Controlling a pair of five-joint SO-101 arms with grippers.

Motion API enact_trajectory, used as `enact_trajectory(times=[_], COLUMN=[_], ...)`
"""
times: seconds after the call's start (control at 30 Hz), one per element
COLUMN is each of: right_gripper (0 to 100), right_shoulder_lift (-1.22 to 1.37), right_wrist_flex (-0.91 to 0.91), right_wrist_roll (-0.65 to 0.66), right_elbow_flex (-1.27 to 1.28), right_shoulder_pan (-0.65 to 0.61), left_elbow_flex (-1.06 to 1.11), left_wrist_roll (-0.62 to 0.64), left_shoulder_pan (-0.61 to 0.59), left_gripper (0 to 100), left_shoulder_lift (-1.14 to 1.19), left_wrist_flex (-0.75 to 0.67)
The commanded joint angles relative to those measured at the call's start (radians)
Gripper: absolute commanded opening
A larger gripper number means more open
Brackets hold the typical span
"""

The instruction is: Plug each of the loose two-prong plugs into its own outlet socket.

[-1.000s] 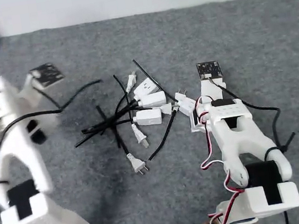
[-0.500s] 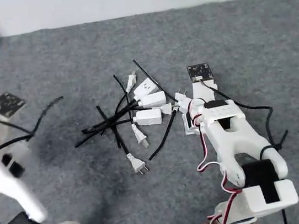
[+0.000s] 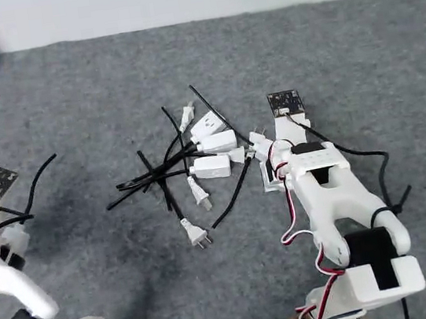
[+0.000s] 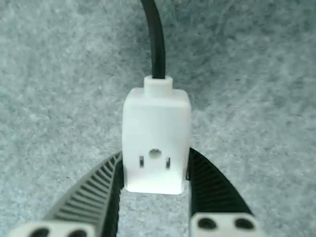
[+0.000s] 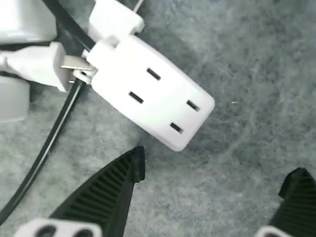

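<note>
While the left pincer [image 4: 154, 157] clamps a socket [image 4: 156, 116] well clear of the cables [image 3: 151, 181], the right pincer [image 5: 217, 165] gapes beside an adapter [image 5: 148, 94].

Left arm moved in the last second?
Yes. In the high view the left arm has swung left and back toward its base, away from the cable tangle, pincer shut on a white socket.

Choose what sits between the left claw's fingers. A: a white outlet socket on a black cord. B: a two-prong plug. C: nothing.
A: in the left wrist view the left claw grips the sides of a white outlet socket, with its slots facing the camera and a black cord behind.
</note>
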Motion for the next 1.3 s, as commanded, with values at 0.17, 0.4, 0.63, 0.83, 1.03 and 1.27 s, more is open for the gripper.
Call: enact_trajectory(times=[0.17,0.4,0.63,0.83,1.03,1.27], right_gripper=[42.4,42.4,42.4,42.4,42.4,42.4], right_shoulder_lift=[-0.005,-0.007,-0.007,-0.007,-0.007,-0.007], right_wrist_flex=[-0.013,-0.013,-0.013,-0.013,-0.013,-0.013], right_wrist_roll=[0.014,0.014,0.014,0.014,0.014,0.014], right_elbow_flex=[-0.032,-0.032,-0.032,-0.032,-0.032,-0.032], right_shoulder_pan=[-0.007,-0.01,-0.007,-0.007,-0.007,-0.007], left_elbow_flex=[0.004,0.005,0.022,0.041,0.039,0.059], left_wrist_roll=[-0.009,-0.009,-0.008,-0.008,-0.008,-0.008], left_shoulder_pan=[-0.012,-0.012,-0.015,-0.015,-0.015,-0.009], left_gripper=[1,1,1,1,2,2], left_shoulder_lift=[-0.041,-0.041,-0.041,-0.043,-0.041,-0.04], left_wrist_flex=[-0.018,-0.018,-0.081,-0.086,-0.087,-0.141])
